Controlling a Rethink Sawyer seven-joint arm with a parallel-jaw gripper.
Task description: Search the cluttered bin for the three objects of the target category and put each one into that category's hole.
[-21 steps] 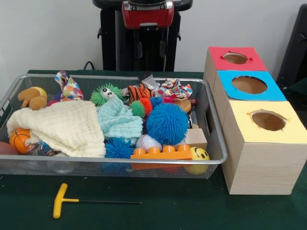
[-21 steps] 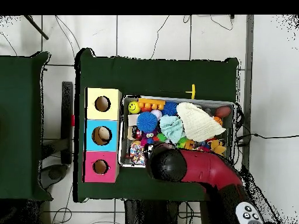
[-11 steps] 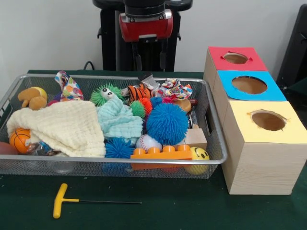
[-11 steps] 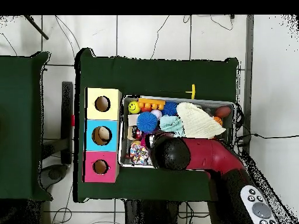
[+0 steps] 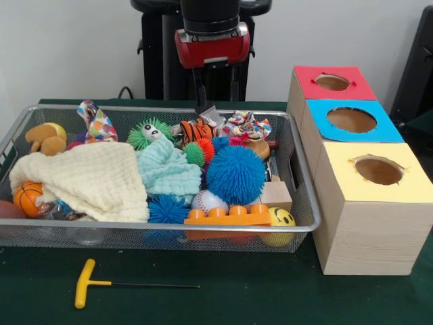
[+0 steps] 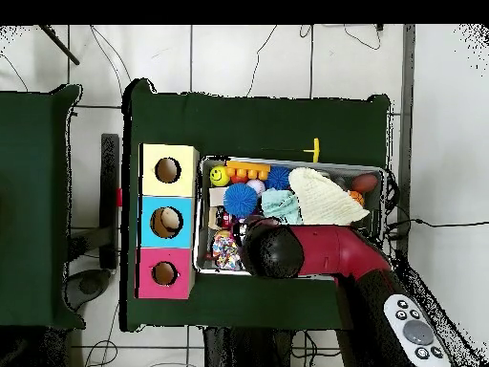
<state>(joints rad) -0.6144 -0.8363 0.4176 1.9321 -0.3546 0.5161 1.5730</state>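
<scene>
Wire mesh bin [image 5: 306, 223] at centre frame, spiky blue ball [image 5: 235, 174], waffle cream cloth [image 5: 95, 179] hid toys, hand [image 5: 216, 103] open, empty, above striped tiger toy [image 5: 196, 130]

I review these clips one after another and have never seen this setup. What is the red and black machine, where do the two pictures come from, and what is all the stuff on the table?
The machine is a single robot arm; its red wrist ends in a claw, open and empty, hanging over the far edge of a wire mesh bin. One picture is taken from across the table and faces the robot. The other looks straight down, where the arm covers part of the bin. The bin is full of toys: a large blue spiky ball, a cream cloth, a plush tiger, a baseball, a small basketball, an orange building block and a yellow smiley ball. Beside it stands a wooden box with red, blue and yellow tops, each with a round hole. A yellow-handled T-wrench lies on the green cloth in front.
</scene>
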